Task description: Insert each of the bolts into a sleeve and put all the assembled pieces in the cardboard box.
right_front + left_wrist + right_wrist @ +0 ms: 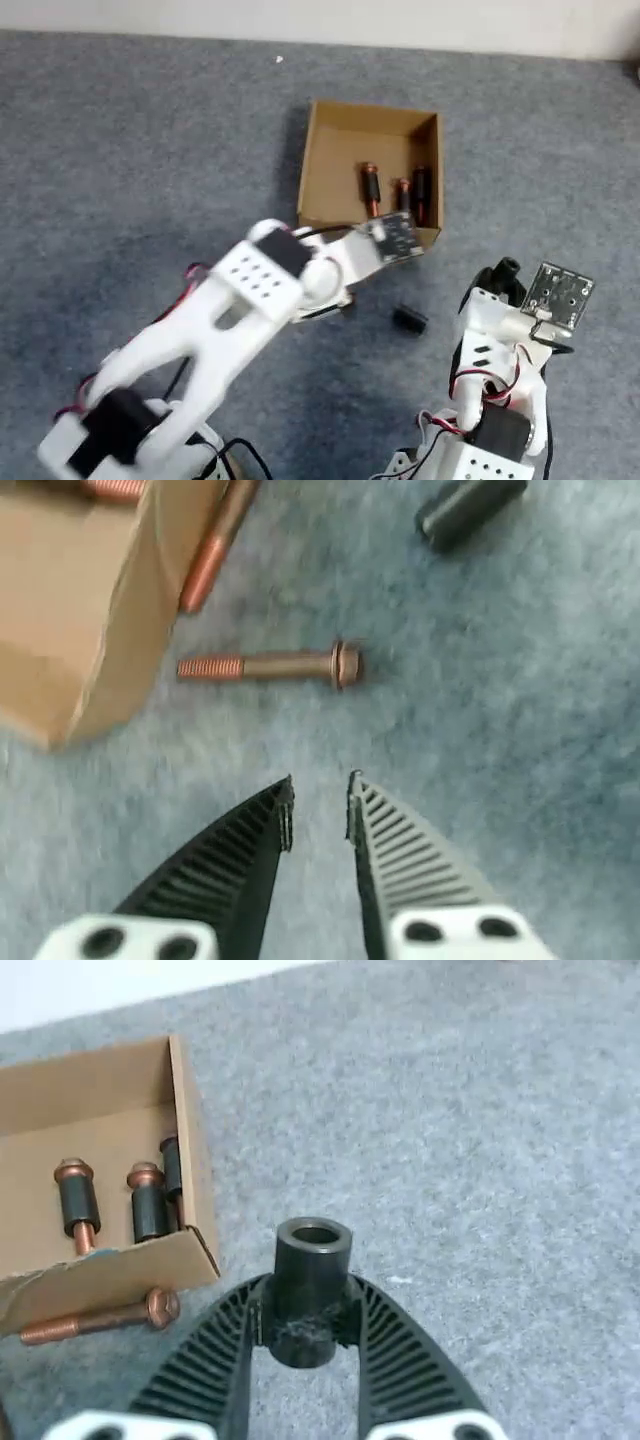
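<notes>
Left pincer (320,810): spread a little, nothing in it, low over the tabletop (520,730), tips aimed at a loose bolt (270,666). The bolt lies flat just ahead of the tips, not touching them, thread end toward the cardboard box (110,610), head away from it. A second bolt (213,545) lies just beside the box wall. A spare sleeve (470,508) lies on its side, further out.

Right pincer (306,1302): pinching a sleeve (312,1260) upright, bore open and facing up, near the box corner. The box already holds three assembled pieces (76,1200).

Risks as I read it:
- The loose bolt lies along the left pincer's closing line, and the gap looks shorter than the bolt. Straight down, the tips land on it or shove it; the wrist likely needs a turn first.
- The shank is round, so an off-centre pinch could roll it toward the box wall, where there is little room for the tips.
- Gripping too near the thread leaves little free length to enter the bore.
- The sleeve is held by its lower part, so a skewed push from the bolt could tilt it or slip it.
- Both arms work near the same box corner, so a clash is possible.
</notes>
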`<state>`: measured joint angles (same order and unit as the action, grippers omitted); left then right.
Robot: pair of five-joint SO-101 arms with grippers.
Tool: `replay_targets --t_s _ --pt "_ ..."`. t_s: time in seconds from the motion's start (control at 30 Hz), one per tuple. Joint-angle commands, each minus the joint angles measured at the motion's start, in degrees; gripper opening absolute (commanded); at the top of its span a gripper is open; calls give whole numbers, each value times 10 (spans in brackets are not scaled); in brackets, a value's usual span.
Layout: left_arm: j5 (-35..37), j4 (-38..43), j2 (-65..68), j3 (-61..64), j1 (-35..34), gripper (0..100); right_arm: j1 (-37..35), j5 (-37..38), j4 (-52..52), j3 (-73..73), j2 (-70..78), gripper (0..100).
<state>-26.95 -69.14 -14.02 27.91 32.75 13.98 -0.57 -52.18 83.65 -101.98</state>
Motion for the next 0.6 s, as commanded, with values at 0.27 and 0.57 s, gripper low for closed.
replay_targets --t_s 0.27,0.57 --pt "-37 70 236 -197 44 127 8 -3 18 -7 -17 5" --pt "-60 67 404 -378 38 127 7 -2 18 -10 -17 5"
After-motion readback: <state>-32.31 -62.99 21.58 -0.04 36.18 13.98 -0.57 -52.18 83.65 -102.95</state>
